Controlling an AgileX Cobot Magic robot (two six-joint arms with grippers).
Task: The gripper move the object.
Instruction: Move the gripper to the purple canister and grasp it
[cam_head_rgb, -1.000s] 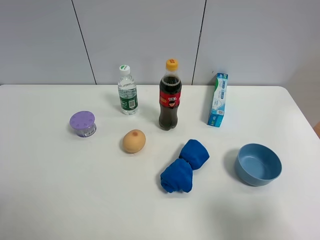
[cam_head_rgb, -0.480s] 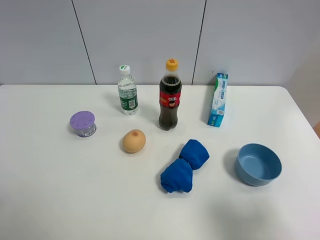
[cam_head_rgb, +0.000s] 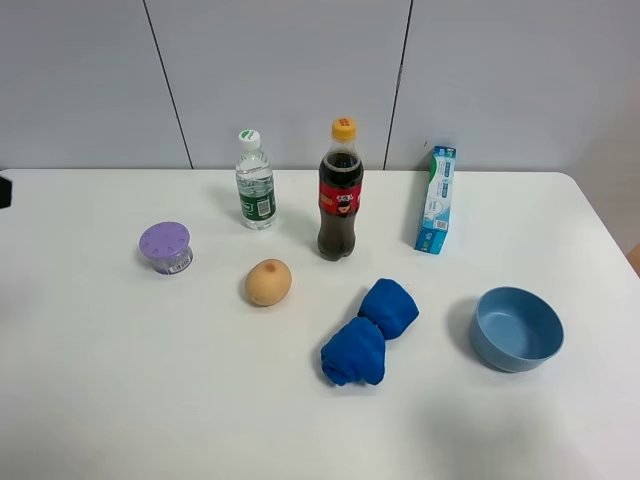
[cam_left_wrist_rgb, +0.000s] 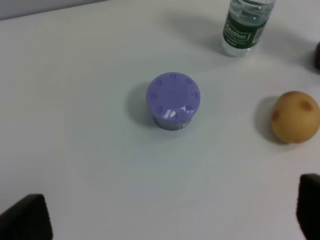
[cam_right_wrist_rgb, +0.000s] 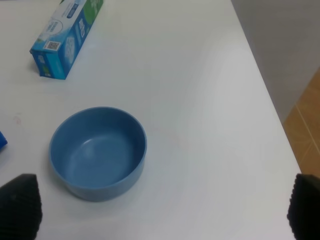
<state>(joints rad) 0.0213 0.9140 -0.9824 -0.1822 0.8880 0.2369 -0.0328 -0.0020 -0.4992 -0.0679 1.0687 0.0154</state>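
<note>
The object, a small squat jar with a lilac dotted lid (cam_head_rgb: 165, 246), stands upright on the white table (cam_head_rgb: 150, 400) at the left. It also shows in the left wrist view (cam_left_wrist_rgb: 173, 100), ahead of my left gripper (cam_left_wrist_rgb: 167, 215). That gripper is open and empty, with its dark fingertips (cam_left_wrist_rgb: 26, 218) spread wide, well short of the jar. In the exterior view only a dark bit of the left arm (cam_head_rgb: 3, 190) shows at the left edge. My right gripper (cam_right_wrist_rgb: 162, 210) is open and empty, hovering near the blue bowl (cam_right_wrist_rgb: 98, 151).
A tan egg (cam_head_rgb: 268, 282) lies right of the jar. A water bottle (cam_head_rgb: 255, 182) and a cola bottle (cam_head_rgb: 340, 193) stand behind. A blue cloth (cam_head_rgb: 368, 331), the blue bowl (cam_head_rgb: 516, 328) and a toothpaste box (cam_head_rgb: 437, 199) lie to the right.
A dark bit of the left arm has come into the exterior view at the left edge. Nothing on the table has moved.
</note>
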